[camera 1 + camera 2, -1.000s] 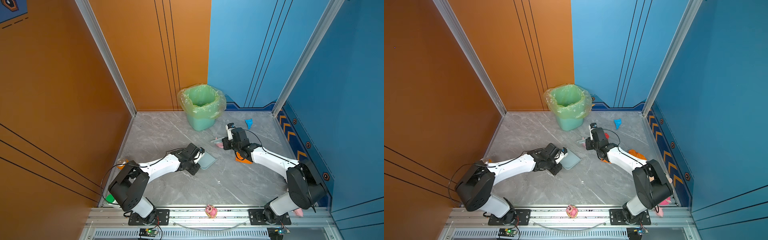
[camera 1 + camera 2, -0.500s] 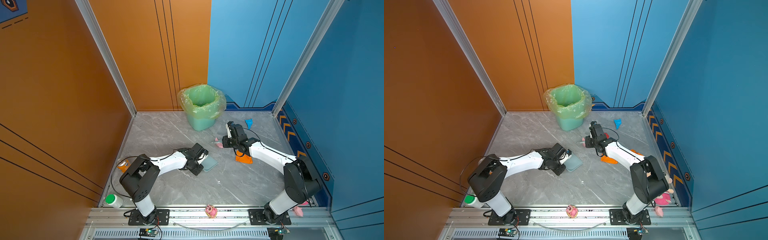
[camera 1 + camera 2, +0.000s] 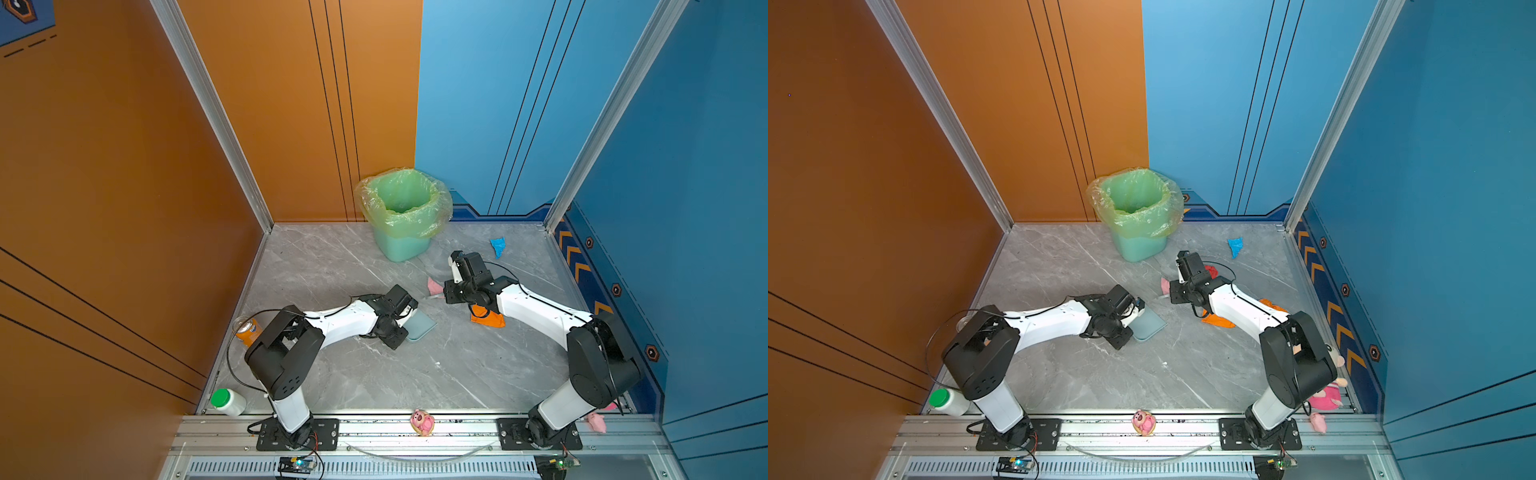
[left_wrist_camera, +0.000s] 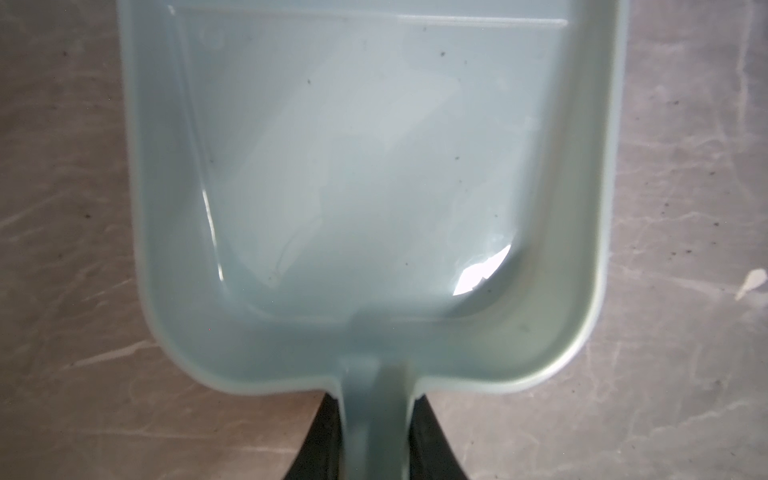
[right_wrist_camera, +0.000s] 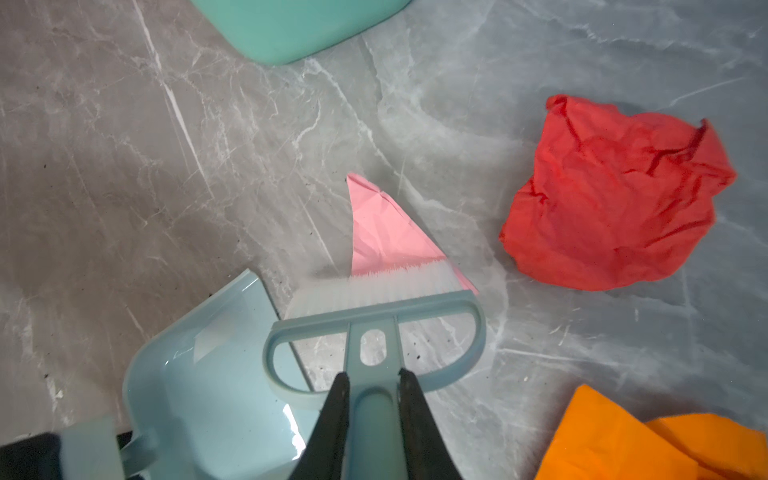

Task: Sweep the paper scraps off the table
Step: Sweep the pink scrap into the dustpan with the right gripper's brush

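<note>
Top views, both alike: the grey, white-veined marble surface (image 3: 415, 374) fills the lower middle of the frame. Left of centre, the left gripper (image 3: 408, 322) is clamped on the handle of a smooth pale blue plastic dustpan (image 3: 423, 326) lying flat. Right of centre, the right gripper (image 3: 443, 294) points at a pink scrap (image 3: 434, 286). A flat orange scrap (image 3: 488, 319) lies partly under that arm, and a crumpled blue scrap (image 3: 497, 246) sits further up and right. A red scrap (image 3: 1212, 271) peeks out behind the wrist in a top view. A mint bin (image 3: 401, 249) with a crinkled green liner stands at upper centre.

Left wrist view: black fingers (image 4: 324, 436) are closed on the dustpan's narrow handle. Its glossy, round-cornered tray rests on the surface.

Right wrist view: the right gripper is pinched tight on the handle of a brush (image 5: 374, 316) with a D-shaped loop head. Its white bristles rest on the creased, triangular pink scrap. The wrinkled red scrap lies near but apart, and the dustpan's lip is just beside the brush.
</note>
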Action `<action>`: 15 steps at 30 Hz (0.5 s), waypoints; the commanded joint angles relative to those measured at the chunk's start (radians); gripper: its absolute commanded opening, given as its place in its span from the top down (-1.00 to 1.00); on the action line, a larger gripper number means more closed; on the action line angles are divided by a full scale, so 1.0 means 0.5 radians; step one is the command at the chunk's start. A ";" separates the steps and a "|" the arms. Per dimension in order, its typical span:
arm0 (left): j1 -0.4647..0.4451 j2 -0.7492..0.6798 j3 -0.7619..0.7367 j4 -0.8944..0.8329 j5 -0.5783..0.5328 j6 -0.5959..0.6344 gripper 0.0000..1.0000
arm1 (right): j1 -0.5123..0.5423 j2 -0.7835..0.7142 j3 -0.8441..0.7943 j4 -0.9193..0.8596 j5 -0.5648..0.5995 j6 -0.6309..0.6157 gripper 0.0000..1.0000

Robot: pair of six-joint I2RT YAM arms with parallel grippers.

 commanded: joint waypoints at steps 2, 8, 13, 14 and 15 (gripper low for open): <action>-0.021 0.076 0.073 -0.057 -0.047 0.004 1.00 | 0.010 -0.031 -0.049 -0.147 -0.319 -0.065 1.00; -0.023 0.099 0.091 -0.062 -0.050 0.008 1.00 | -0.003 -0.150 -0.087 -0.258 -0.609 -0.139 1.00; -0.027 0.097 0.085 -0.061 -0.049 0.008 1.00 | -0.113 -0.306 -0.126 -0.260 -0.547 -0.148 1.00; -0.027 0.093 0.084 -0.061 -0.049 0.007 1.00 | -0.140 -0.335 -0.135 -0.253 -0.510 -0.151 1.00; -0.027 0.090 0.083 -0.061 -0.051 0.007 1.00 | -0.160 -0.364 -0.144 -0.240 -0.468 -0.158 1.00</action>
